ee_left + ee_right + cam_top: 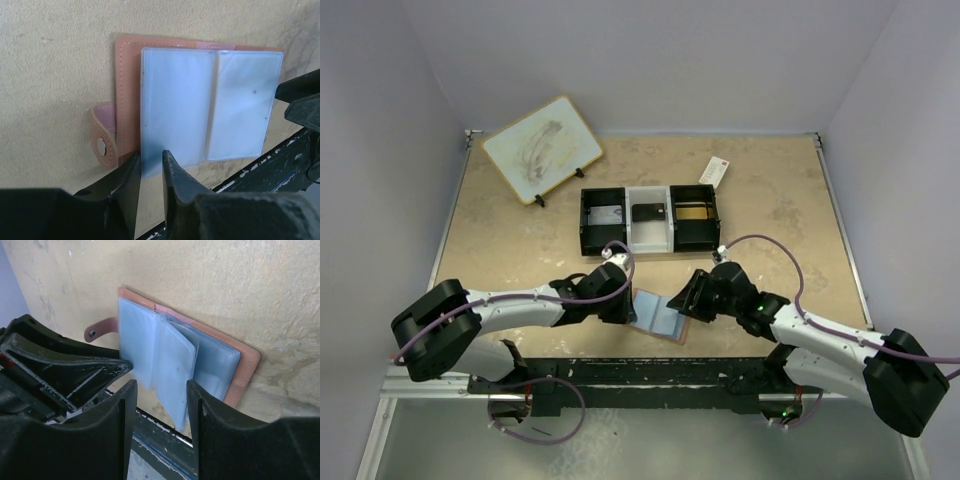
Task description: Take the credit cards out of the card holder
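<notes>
The salmon-tan card holder point(656, 315) lies open on the table between my two grippers, its strap and snap point(102, 145) folded out to one side. Its bluish clear pockets point(175, 100) are fanned out. My left gripper point(150, 156) stands over a pocket leaf's near corner, the jaws a narrow gap apart. My right gripper point(159, 385) is open, with a raised pocket leaf point(175, 375) standing between its fingers, untouched. A silvery grey credit card point(607, 215) and a dark one point(648, 212) lie in the tray behind.
The black-and-white three-compartment tray point(629, 238) stands mid-table, with a brownish card point(692, 212) in its right bay. A white packet with a red end point(714, 172) lies behind it. A pale board on a stand point(542, 148) leans at the back left. The table's near edge rail point(650, 370) runs just below the holder.
</notes>
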You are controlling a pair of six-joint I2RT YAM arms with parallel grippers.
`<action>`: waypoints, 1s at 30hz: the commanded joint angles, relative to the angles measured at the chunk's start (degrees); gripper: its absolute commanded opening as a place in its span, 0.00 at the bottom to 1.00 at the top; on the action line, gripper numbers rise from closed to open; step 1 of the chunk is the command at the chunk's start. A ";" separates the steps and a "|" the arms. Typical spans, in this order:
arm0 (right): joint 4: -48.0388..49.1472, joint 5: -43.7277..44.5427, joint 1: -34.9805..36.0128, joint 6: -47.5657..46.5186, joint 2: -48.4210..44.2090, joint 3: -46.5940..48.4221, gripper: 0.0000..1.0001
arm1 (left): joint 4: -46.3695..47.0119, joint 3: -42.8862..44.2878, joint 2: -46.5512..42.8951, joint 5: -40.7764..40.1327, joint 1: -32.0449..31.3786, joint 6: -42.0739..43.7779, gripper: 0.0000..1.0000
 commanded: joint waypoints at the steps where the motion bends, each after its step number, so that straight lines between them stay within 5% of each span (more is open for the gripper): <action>1: 3.77 -1.69 0.16 0.98 0.09 0.12 0.47 | 2.84 0.49 0.71 -1.61 -0.86 -0.75 0.20; 18: 4.42 -4.34 0.19 -3.32 3.00 4.26 0.44 | 0.02 2.15 0.63 -4.08 -1.14 0.26 0.05; 30: -2.09 -5.56 0.24 -8.78 5.36 8.81 0.26 | -0.47 2.63 0.85 -4.44 -1.14 0.27 0.00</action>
